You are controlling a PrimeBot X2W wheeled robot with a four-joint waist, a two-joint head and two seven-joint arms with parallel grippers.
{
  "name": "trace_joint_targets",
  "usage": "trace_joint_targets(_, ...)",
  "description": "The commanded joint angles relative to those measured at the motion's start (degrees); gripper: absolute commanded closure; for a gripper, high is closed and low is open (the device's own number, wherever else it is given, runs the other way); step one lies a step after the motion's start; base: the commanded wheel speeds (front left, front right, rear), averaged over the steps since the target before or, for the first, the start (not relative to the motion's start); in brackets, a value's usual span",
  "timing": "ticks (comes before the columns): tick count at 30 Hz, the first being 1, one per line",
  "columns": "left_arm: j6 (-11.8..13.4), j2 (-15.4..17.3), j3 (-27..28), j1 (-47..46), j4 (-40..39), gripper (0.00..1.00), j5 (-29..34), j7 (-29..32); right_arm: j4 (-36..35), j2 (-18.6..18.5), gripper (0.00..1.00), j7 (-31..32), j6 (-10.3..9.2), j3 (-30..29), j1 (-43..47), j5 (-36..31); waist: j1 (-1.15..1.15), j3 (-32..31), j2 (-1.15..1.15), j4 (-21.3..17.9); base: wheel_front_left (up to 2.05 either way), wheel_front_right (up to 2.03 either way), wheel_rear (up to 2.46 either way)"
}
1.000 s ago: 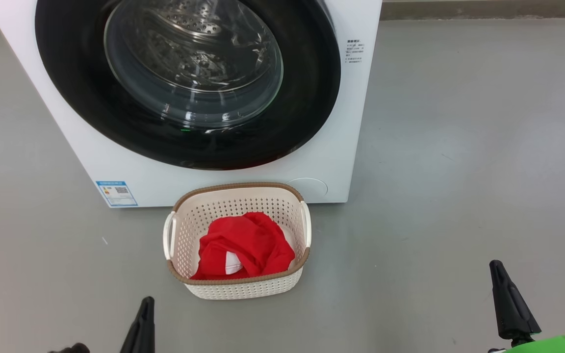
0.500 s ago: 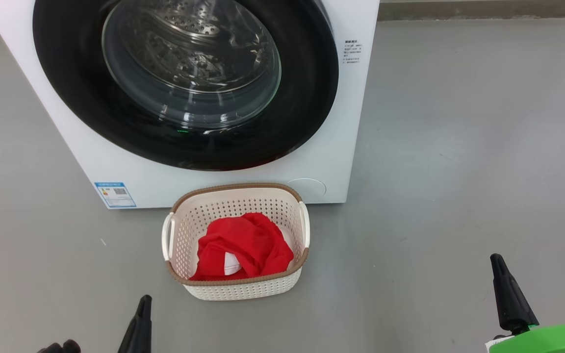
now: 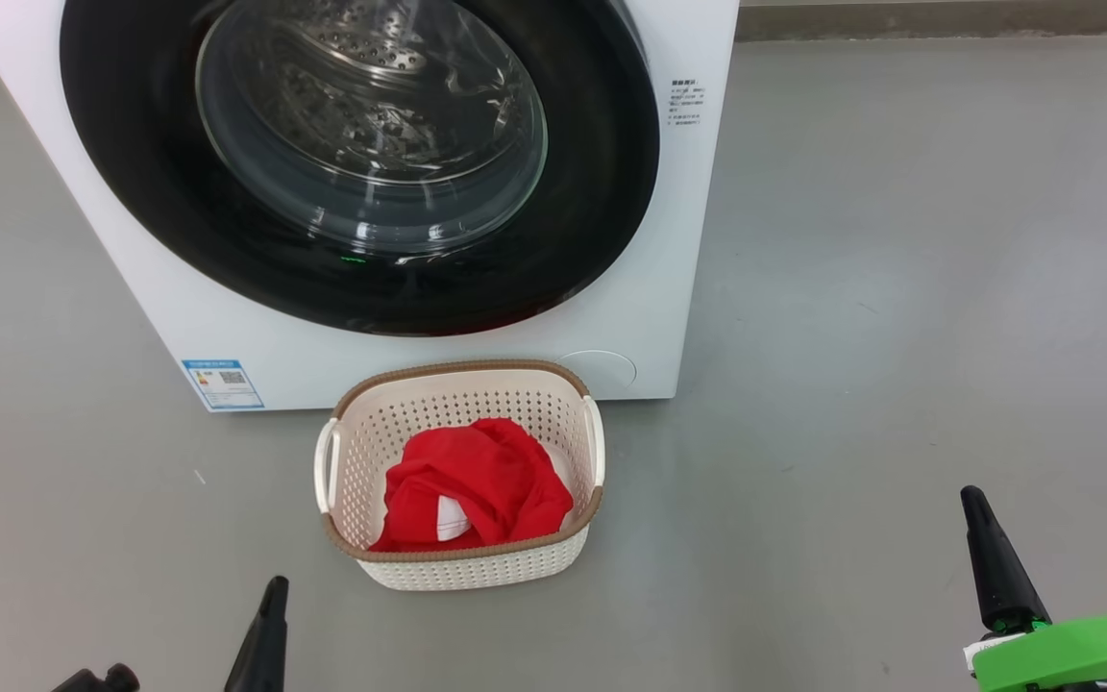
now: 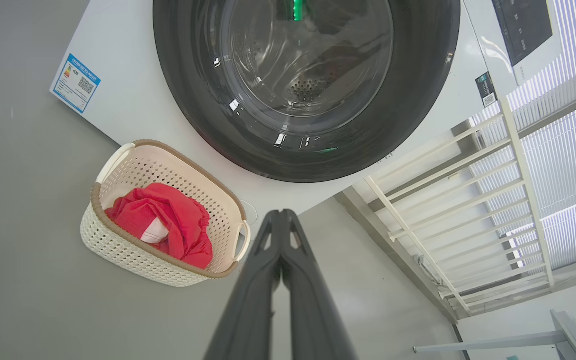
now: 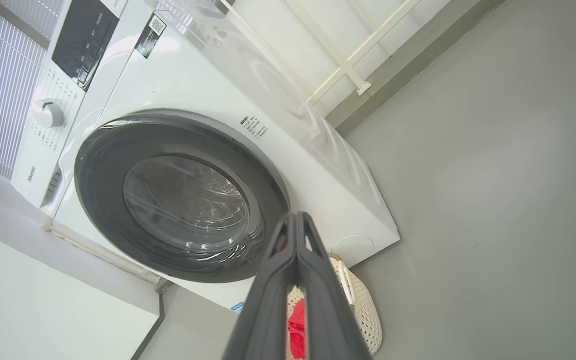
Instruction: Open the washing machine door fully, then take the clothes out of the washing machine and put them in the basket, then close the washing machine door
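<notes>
Count for you: one clothes [image 3: 486,481] bundle in one basket [image 3: 462,555], just before one washing machine [image 3: 419,360], washing machine door [image 3: 131,192] shut. Two grippers, left gripper [image 4: 282,215] and right gripper [image 5: 295,216], both clenched empty.

Your right gripper [image 3: 972,502] has crept a little farther forward, and more of the green part [image 3: 1063,654] behind it now shows. Your left gripper [image 3: 275,588] has drifted slightly left. The camera itself has turned a touch right.
</notes>
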Motion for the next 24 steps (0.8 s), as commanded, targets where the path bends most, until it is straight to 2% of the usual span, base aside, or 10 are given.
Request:
trace_joint_targets(1, -0.88, 0.71, 1.72, -3.0, -0.88, 1.0, -1.93, 0.38, -0.96, -0.91, 1.0, 0.52, 0.04, 0.75, -2.76, 2.3, 0.0, -0.01, 0.0, -0.03, 0.0, 0.0, 0.0)
trace_joint_targets(24, -3.0, 0.31, 4.22, -5.55, 2.22, 1.0, -16.37, 4.04, 1.98, -1.26, 1.0, 4.26, 0.0, 0.76, -5.93, 17.54, 0.0, -0.12, 0.0, -0.44, 0.0, 0.0, 0.0)
